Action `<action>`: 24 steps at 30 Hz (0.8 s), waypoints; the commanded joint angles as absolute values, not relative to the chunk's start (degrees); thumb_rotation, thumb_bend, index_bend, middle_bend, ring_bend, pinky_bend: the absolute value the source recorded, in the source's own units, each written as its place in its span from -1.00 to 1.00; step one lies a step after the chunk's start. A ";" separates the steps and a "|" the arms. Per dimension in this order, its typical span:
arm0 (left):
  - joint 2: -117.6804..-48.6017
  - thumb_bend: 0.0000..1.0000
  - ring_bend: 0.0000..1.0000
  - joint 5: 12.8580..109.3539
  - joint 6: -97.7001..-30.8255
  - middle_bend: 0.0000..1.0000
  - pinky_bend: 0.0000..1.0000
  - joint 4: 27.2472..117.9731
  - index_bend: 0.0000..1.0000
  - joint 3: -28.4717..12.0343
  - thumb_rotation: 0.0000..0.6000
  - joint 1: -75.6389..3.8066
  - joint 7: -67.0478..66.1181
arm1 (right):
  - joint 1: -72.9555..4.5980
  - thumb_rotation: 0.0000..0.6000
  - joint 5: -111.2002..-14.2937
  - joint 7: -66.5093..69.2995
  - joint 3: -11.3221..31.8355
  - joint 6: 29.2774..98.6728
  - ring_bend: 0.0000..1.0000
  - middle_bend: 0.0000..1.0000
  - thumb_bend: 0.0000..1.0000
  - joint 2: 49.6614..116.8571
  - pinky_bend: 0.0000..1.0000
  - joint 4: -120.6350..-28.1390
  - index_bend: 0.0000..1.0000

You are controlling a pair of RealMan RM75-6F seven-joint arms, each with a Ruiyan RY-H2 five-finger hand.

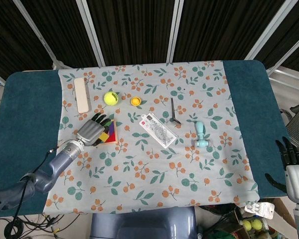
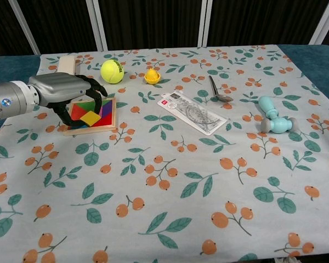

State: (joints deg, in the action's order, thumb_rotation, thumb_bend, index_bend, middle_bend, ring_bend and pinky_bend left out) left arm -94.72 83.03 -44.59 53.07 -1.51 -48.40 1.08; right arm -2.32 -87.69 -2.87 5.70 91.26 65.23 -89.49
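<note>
Left hand [image 2: 71, 93] is hovering over tangram puzzle [image 2: 93, 115] at table's 9 o'clock, fingers curled, gripping the yellow piece. Advice: straddle the frame edges, avoid tennis ball [image 2: 112, 71] at 12. Right hand [image 1: 291, 167] is idling, fingers apart.

Wooden-framed tangram puzzle [image 2: 94, 115] – colourful pieces, flat – lies near the tennis ball [image 2: 112, 71].

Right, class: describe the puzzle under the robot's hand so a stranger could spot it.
On the flowered cloth, look below the tennis ball. The left hand is over a flat wooden puzzle. It alone is square and filled with coloured pieces.
</note>
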 commanded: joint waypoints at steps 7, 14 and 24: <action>-94.22 -0.23 -1.00 83.01 -45.18 -0.77 -1.00 53.84 -0.05 -1.79 1.00 -48.26 0.94 | -2.30 1.00 -87.77 -2.77 5.66 91.31 -0.81 -1.00 -0.84 65.24 -0.53 -89.45 -1.00; -93.97 -0.23 -1.00 82.65 -44.88 -0.77 -1.00 54.41 -0.05 -1.85 1.00 -48.17 0.13 | -2.28 1.00 -87.64 -2.63 5.70 91.27 -0.81 -1.00 -0.84 65.18 -0.53 -89.42 -1.00; -93.95 -0.23 -1.00 82.52 -44.78 -0.77 -1.00 54.65 -0.08 -2.05 1.00 -48.25 -0.01 | -2.27 1.00 -87.59 -2.80 5.75 91.30 -0.81 -1.00 -0.84 65.22 -0.53 -89.46 -1.00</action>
State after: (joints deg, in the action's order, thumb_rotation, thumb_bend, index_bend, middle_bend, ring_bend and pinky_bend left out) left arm -93.96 82.52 -44.78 54.65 -2.06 -48.25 -0.01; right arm -2.27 -87.59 -2.81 5.75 91.29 65.22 -89.45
